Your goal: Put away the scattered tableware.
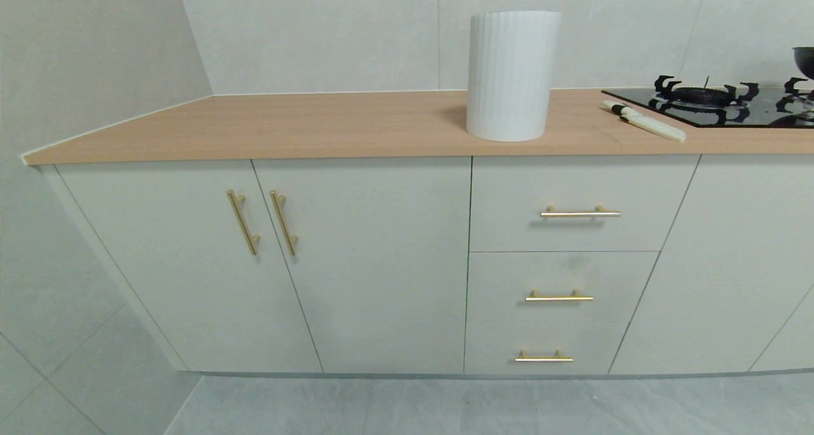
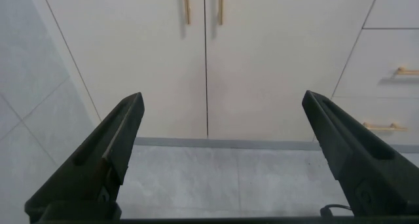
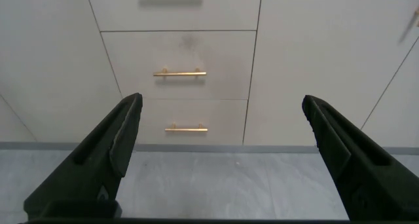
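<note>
**Both grippers empty, facing the cabinet fronts**

Left gripper (image 2: 221,99): jaws spread wide, empty, facing the double doors (image 2: 262,60). Right gripper (image 3: 220,101): same, facing the drawers (image 3: 180,63). Knife (image 1: 643,122) lies on the countertop (image 1: 286,126), between the white ribbed holder (image 1: 512,75) and the hob (image 1: 718,107).

Left hand (image 2: 221,101) with two dark matte tapering fingers (image 2: 108,149), right hand (image 3: 221,101) alike, flat-sided wedge tips

Soft, even light falls from above. The white canister (image 1: 512,75) throws a faint shadow on the desk (image 1: 286,126). The black hob (image 1: 750,114) mirrors its burner (image 1: 703,95). Ahead of the right claw (image 3: 221,101), a drawer handle (image 3: 179,73) glints.
</note>
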Controlling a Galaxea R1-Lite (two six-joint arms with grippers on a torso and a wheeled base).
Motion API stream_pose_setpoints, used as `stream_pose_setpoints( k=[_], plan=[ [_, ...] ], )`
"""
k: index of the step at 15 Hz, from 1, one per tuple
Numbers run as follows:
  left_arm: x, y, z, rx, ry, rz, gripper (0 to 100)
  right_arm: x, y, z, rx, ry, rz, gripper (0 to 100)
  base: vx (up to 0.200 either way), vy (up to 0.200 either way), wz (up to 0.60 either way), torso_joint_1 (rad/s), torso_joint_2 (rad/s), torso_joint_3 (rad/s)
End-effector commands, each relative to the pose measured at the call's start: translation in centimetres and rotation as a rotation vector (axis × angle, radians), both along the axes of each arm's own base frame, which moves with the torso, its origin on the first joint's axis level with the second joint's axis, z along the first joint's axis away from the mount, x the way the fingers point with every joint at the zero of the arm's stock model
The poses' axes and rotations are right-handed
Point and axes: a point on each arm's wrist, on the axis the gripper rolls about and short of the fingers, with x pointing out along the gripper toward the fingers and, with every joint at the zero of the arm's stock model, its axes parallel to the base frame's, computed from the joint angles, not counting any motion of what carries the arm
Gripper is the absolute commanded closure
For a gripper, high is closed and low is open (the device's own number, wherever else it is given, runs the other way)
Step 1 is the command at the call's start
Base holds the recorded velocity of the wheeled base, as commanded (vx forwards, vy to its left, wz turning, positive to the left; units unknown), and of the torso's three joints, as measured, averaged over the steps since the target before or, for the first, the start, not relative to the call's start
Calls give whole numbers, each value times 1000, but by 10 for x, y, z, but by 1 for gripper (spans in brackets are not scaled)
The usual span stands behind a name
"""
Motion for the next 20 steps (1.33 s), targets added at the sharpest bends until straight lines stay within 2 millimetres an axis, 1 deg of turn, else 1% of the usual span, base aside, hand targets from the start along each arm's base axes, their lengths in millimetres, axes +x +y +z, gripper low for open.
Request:
stream_pose_setpoints(
  k=[1,16,20],
  plan=[
    [0,0,0,-1,2,-1,0,0,0,0,0,2,1,0,200,0,0,2,2,2],
    [0,0,0,0,2,-1,0,0,0,0,1,2,0,0,200,0,0,3,0,3],
    [0,0,0,0,2,-1,0,0,0,0,1,2,0,0,0,0,0,0,0,0]
  ],
)
